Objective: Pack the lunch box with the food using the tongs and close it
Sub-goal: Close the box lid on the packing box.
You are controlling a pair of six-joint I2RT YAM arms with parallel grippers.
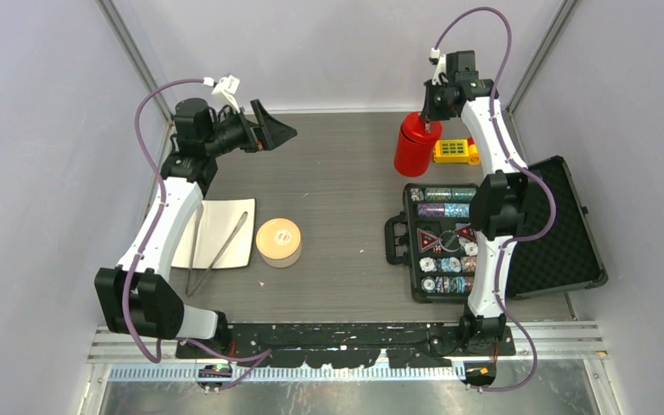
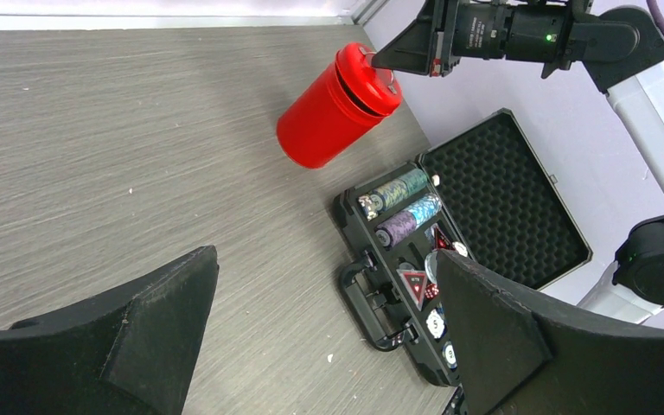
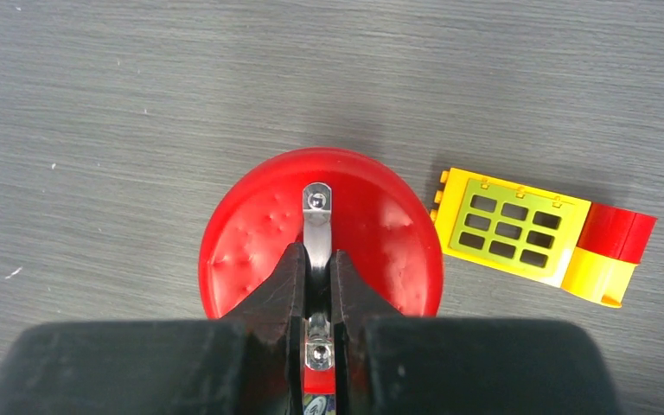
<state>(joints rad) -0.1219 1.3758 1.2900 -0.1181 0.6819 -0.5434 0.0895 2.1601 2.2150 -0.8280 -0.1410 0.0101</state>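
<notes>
- tongs [image 1: 225, 245] lying flat on cream mat [image 1: 233, 216], on the near side of left gripper [image 1: 272, 130] and well apart from it, close beside the left arm; joined end toward the arm bases, two arms splayed toward the far side; touched by neither gripper.
- lunch box [image 1: 278, 242] standing on grey table [image 1: 337, 181] just beside the mat's right edge, tan lid on top; on the near side of the left gripper, well apart from it, and farther again from right gripper [image 1: 432, 119].
- left gripper held above the far left part of the table, pointing across toward the right gripper; black fingers [image 2: 138, 328] spread wide, only bare table between them.
- right gripper pointing down at a slant, jaws pressed almost together, pinching thin metal handle [image 3: 317, 216] on top of red canister [image 3: 251, 233].
- canister upright, directly beneath the right gripper, far across the table from the left gripper.
- yellow toy block [image 3: 519, 233] with green grille and red end, lying just to the right of the right gripper, next to the canister.
- black case [image 1: 571, 242] open, on the near side of the right gripper, partly under the right arm; rows of poker chips in one half, foam-lined half laid flat beyond it to the right.
</notes>
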